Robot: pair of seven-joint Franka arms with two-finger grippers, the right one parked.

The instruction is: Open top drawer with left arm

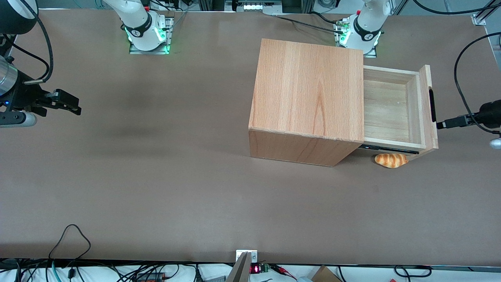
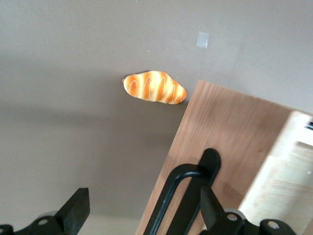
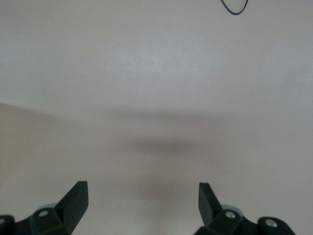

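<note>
pointing toward the working arm's end, top drawer (image 1: 391, 109) juts out; pincer (image 2: 142, 208) open beside its handle (image 1: 432, 105).

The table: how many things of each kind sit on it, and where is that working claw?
Wooden cube cabinet: 1
Pulled-out light-wood top drawer: 1
Orange striped bread roll: 1
Total: 3
The left arm's black gripper, open, hovers in front of the drawer's panel.

Brown table (image 1: 156, 176) w/ wood cabinet (image 1: 309, 98) & bread roll (image 1: 391, 160).
</note>
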